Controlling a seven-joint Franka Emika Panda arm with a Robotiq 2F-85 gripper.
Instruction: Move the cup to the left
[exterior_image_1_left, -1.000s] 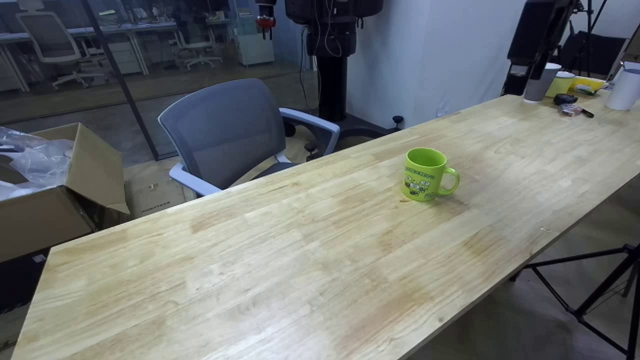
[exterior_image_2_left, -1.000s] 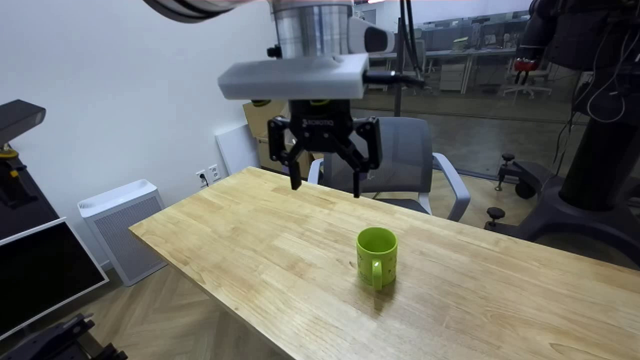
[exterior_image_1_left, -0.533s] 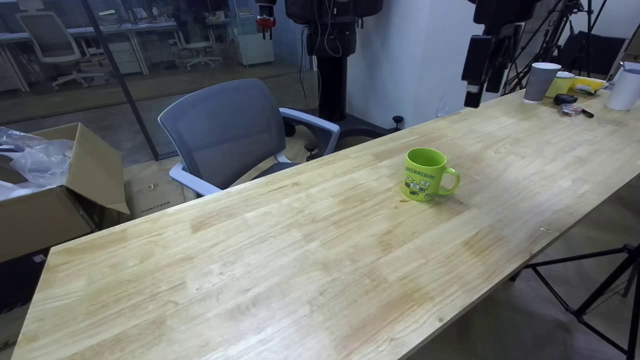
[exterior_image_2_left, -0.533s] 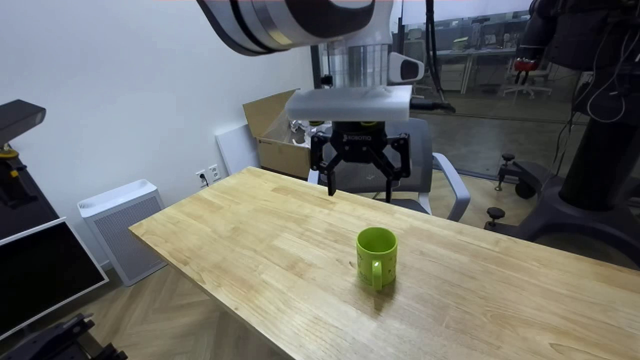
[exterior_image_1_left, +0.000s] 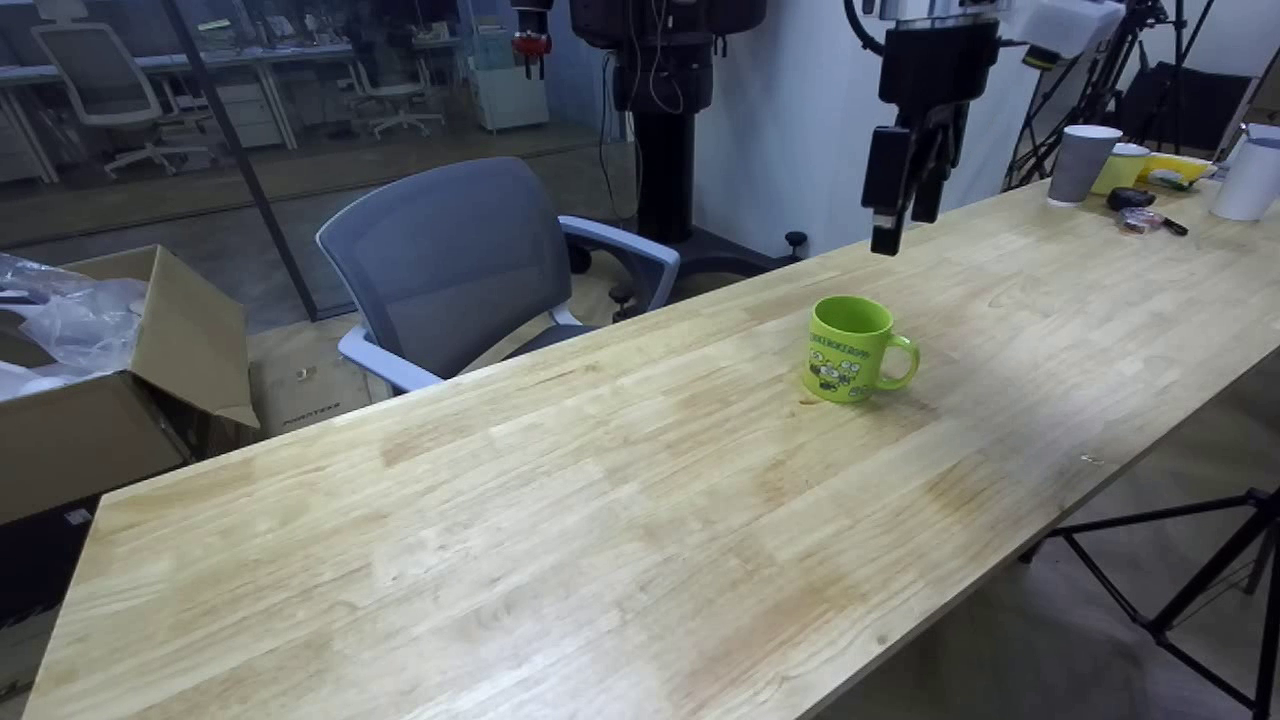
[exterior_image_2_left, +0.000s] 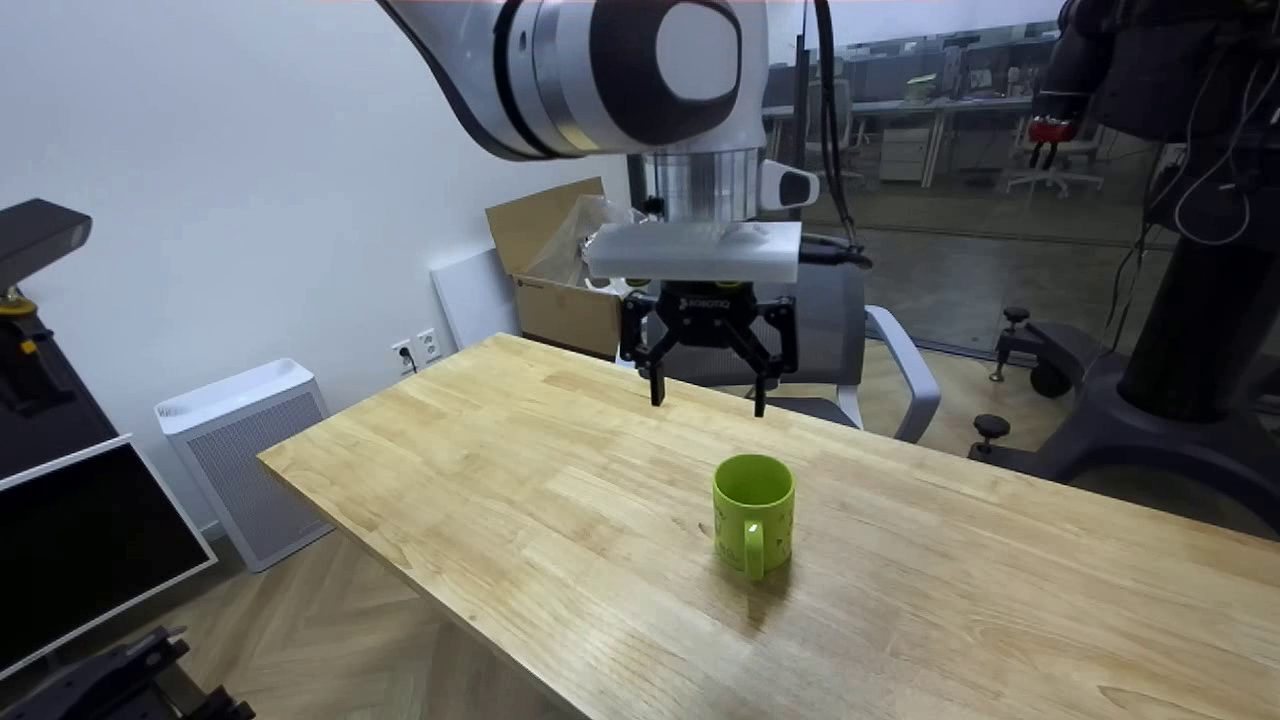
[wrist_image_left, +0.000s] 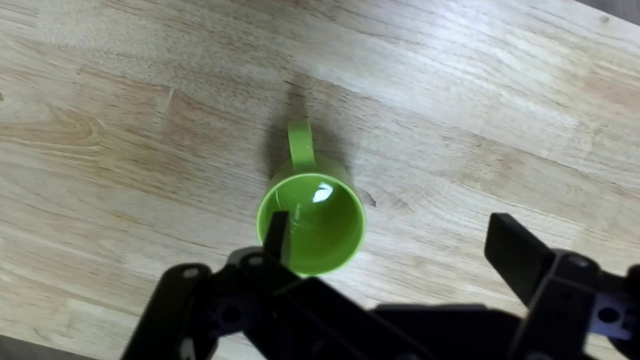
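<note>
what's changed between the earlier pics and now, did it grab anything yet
The gripper has come lower in both exterior views and nearer to the green mug. Nothing has been taken hold of or let go: the gripper is open, as before. The green mug stays upright in the same place on the wooden table.

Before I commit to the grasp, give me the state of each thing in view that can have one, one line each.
Gripper, open, holding nothing, above the table.
Mug, upright on the table, ungripped, no contents showing.
Box, open, plastic inside.
Screen, dark.
Grey cup, upright, contents hidden.
White container, upright, contents hidden.
Plug, in the wall outlet.
</note>
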